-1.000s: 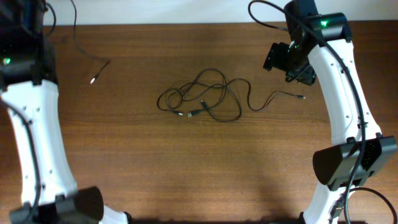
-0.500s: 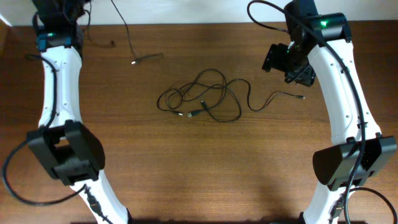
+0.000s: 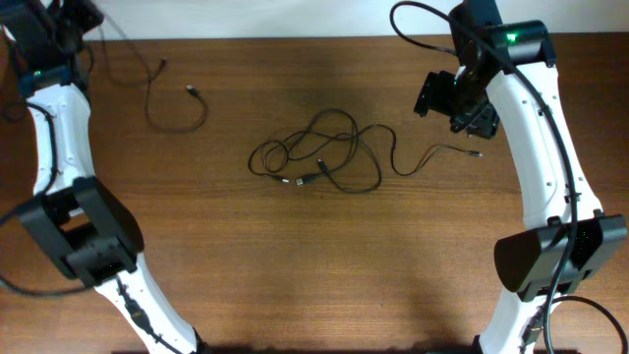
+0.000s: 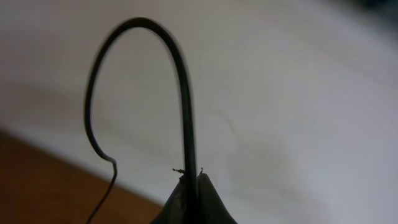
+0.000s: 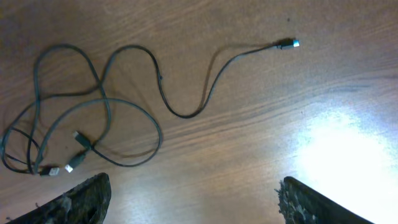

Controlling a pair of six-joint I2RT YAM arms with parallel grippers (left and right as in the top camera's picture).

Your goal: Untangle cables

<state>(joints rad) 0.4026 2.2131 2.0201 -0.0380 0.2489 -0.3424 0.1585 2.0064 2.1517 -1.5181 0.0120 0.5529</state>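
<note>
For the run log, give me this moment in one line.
left gripper: shut on lone cable | right gripper: open, near tangled cables

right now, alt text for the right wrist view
A loose tangle of thin black cables lies left on the wooden table, one cord snaking out to a silvery plug upper right. Open jaws frame the bottom corners.
</note>
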